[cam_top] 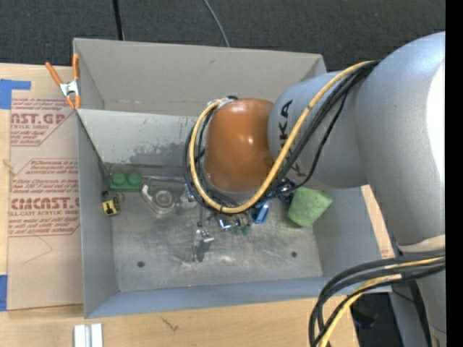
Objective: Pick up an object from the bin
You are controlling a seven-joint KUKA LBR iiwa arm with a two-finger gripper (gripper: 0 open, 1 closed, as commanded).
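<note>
My gripper (pixel 203 237) hangs below the orange wrist cover, over a cluster of small objects in the middle of the bin. A clear plastic cup-like piece (pixel 160 198) lies just to its left. A small blue thing (pixel 261 212) sits close on its right, partly hidden under the wrist. Further right rests a light green lump (pixel 309 207).
A dark green double-knob block (pixel 124 181) sits against the left back wall, and a small yellow and black thing (pixel 110 207) lies by the left wall. The arm covers the bin's right back part.
</note>
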